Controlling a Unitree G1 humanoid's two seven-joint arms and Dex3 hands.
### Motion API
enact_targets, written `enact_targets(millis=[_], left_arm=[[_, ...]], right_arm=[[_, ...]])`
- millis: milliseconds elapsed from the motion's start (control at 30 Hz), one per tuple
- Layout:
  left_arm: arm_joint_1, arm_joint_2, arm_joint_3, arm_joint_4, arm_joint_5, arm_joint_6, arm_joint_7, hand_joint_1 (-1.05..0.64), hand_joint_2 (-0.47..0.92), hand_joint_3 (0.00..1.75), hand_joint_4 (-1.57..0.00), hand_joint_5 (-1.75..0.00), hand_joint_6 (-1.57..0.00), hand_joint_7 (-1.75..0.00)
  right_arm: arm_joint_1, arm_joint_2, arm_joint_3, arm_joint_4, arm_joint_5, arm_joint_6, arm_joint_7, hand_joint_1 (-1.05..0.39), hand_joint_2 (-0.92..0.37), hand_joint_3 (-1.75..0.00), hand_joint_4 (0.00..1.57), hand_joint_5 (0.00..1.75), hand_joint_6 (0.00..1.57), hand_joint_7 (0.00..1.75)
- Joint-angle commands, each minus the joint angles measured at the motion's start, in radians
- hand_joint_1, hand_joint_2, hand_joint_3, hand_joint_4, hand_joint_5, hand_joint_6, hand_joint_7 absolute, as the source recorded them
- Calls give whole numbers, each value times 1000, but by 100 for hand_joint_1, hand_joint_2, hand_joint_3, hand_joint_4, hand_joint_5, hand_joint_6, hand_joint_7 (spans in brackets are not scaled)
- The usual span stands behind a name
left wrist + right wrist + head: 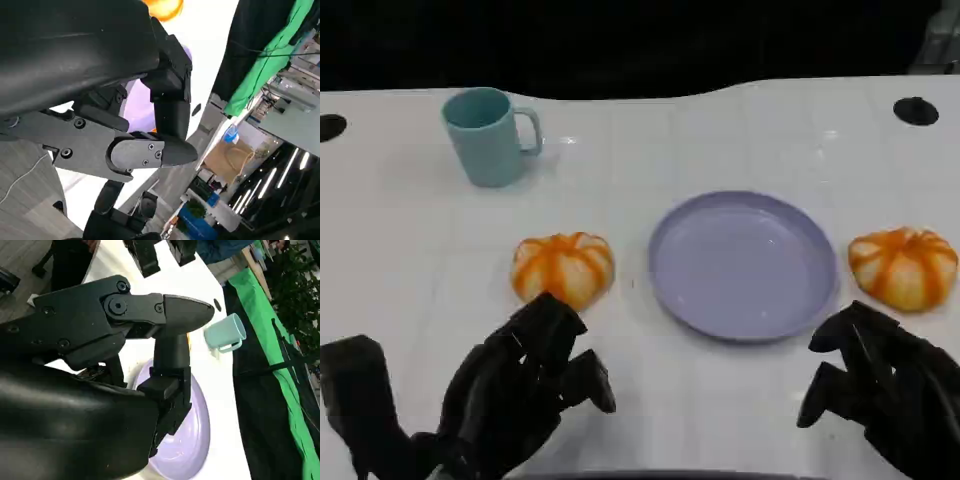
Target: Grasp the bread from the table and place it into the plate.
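1. While neither robot hand holds anything, the left robot hand (pixel 525 385) hovers with fingers loosely apart, and one bread (pixel 563 268) lies just beyond its fingertips on the desk (pixel 720 130).
2. The right robot hand (pixel 880 385) is likewise apart and empty; the second bread (pixel 904 265) sits just ahead of it.
3. The plate (pixel 744 263) lies between both hands, inward of each bread. The left looks marginally nearer its bread.

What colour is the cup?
The cup is light teal blue, clearest in the head view.
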Motion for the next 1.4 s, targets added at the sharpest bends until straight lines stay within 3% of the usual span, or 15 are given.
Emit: enact_targets(millis=[33,633,833,967,1000,1167,1200,1300,1400], left_arm=[[-9,12,3,7,3,-13,-14,-59,92,33,-86,-175,-60,-175],[-9,17,0,5,6,-15,-17,-60,92,33,-85,-175,-59,-175],[-18,44,-13,11,51,-57,-35,-62,92,32,-76,-175,-48,-172],[-22,68,-37,2,158,-151,-20,-60,92,27,-53,-165,-42,-129],[-23,72,-43,1,184,-176,-18,-56,92,26,-51,-156,-41,-111],[-47,138,-96,18,438,-395,22,-53,92,11,-44,-125,-41,-69],[-55,164,-105,21,494,-433,29,-51,92,7,-36,-117,-38,-57],[-72,214,-119,12,592,-466,43,-51,92,2,-23,-103,-43,-25],[-100,263,-129,-11,672,-448,44,-46,88,0,-11,-90,-41,-12]], right_arm=[[-3,-6,-10,-3,14,-4,1,-43,-92,-46,63,175,51,160],[-3,-7,-4,-10,-1,-1,-13,-44,-92,-45,62,175,50,160],[-5,-7,6,-7,-7,-8,-17,-43,-92,-44,62,175,49,160],[-6,0,13,-8,-12,-9,-29,-43,-92,-45,63,175,50,161],[-6,2,14,-9,-12,-8,-33,-43,-92,-45,63,175,50,161],[-14,4,21,0,-10,-14,-33,-42,-92,-47,63,175,50,161],[-16,6,22,2,-10,-15,-35,-42,-92,-47,63,175,50,161],[-21,12,24,3,-13,-11,-46,-43,-92,-47,63,175,50,161],[-26,15,27,3,-14,-5,-56,-42,-92,-45,63,175,50,161]])
